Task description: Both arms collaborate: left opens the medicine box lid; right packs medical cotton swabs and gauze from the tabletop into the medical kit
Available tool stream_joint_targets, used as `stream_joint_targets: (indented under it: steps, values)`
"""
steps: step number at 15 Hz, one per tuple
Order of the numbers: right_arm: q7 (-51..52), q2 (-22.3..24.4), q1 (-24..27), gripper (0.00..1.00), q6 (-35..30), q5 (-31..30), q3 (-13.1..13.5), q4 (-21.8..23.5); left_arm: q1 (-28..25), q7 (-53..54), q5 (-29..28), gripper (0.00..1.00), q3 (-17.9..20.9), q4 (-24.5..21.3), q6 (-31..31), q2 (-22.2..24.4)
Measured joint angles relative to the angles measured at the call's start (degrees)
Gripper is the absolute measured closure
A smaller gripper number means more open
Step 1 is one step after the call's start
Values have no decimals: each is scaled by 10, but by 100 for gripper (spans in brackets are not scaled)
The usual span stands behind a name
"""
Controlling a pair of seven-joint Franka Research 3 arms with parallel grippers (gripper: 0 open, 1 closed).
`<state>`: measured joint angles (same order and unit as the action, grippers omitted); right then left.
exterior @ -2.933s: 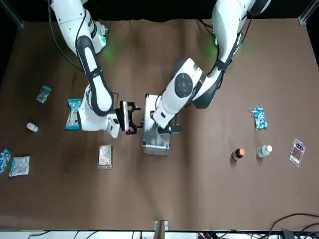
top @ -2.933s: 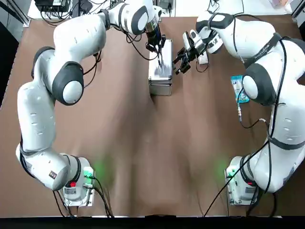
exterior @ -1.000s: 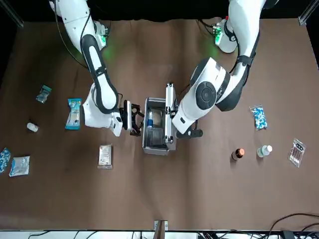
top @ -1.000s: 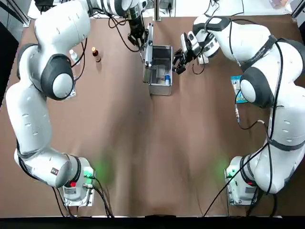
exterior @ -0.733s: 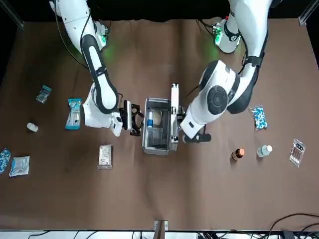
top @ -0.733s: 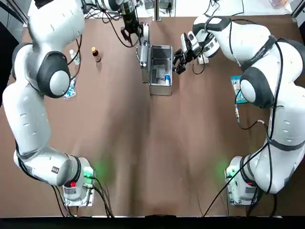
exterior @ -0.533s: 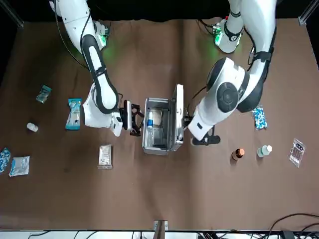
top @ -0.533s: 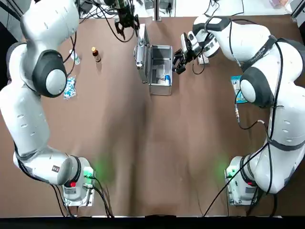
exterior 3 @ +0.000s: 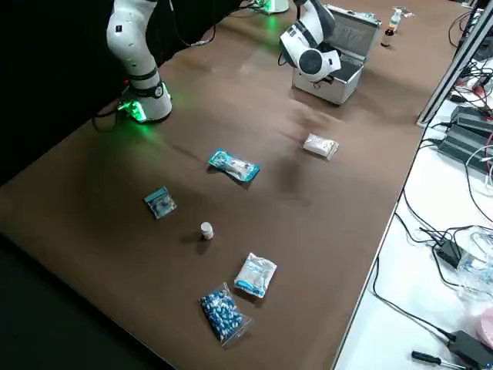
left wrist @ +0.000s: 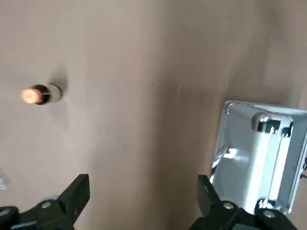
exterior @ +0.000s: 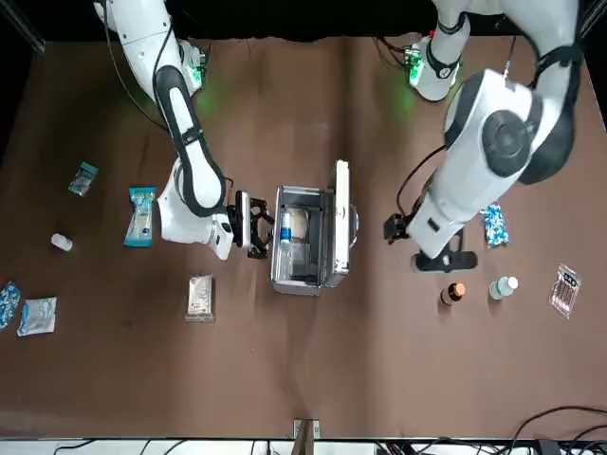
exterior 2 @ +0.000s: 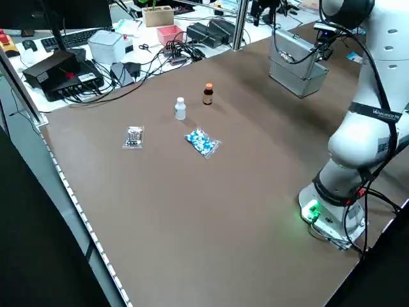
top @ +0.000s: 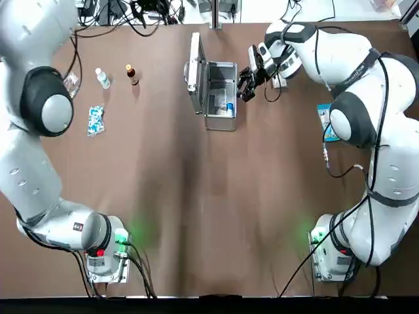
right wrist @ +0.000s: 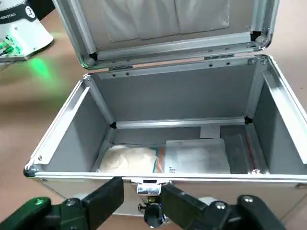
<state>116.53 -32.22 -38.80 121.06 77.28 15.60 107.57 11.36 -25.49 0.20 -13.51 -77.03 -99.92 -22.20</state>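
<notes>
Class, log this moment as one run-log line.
lid: open | left gripper: open, off lid | right gripper: at kit's latch side | swabs: on tabletop

The open left hand (left wrist: 144,178) hovers well apart from the partly open right hand (right wrist: 142,188).

In the top view, two glossy white jointed arms, one at the left (top: 39,150) and one at the right of the frame (top: 386,163), have rounded grey joint covers, dark straps, black cables and green-lit bases at lower left and lower right
</notes>
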Motion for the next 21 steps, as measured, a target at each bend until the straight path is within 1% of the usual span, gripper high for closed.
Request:
stream_joint_targets:
  steps: [4, 5, 6, 7, 9, 10, 11, 13, 14, 15, 17, 18, 21]
  values:
    - [10, 1, 1, 55, -4, -7, 9, -3, -49, 91, -1, 1, 1, 1, 63, 50]
    - [17, 4, 5, 54, -5, -29, 21, -13, -77, 147, -1, 1, 1, 1, 101, 69]
    - [18, 6, 9, 53, -5, -45, 27, -20, -90, 169, -1, 1, 1, 1, 117, 76]
    - [19, 12, 15, 52, -5, -62, 30, -26, -102, 186, -1, 1, 1, 0, 127, 81]
    - [19, 31, 32, 41, -7, -96, 33, -37, -124, 202, -1, 0, 1, 0, 133, 88]
    - [19, 44, 43, 41, -13, -107, 34, -41, -133, 203, -1, 0, 1, 0, 134, 89]
    - [19, 56, 54, 37, -22, -116, 36, -46, -141, 204, -1, 0, 1, 0, 137, 89]
    - [13, 77, 76, 37, -40, -143, 48, -60, -149, 204, -1, 0, 1, 0, 152, 89]
    - [2, 83, 85, 36, -58, -155, 58, -71, -150, 203, -1, 0, 1, 0, 156, 89]
    - [-14, 86, 94, 31, -85, -166, 70, -85, -150, 200, -1, 0, 1, 0, 156, 91]
    - [-70, 88, 112, 31, -138, -206, 94, -122, -150, 192, -1, 0, 3, 0, 156, 105]
    - [-106, 88, 118, 32, -155, -232, 101, -143, -148, 190, -1, 0, 7, 0, 156, 115]
    - [-228, 93, 126, 32, -222, -306, 113, -203, -133, 185, -1, 0, 23, -12, 142, 138]
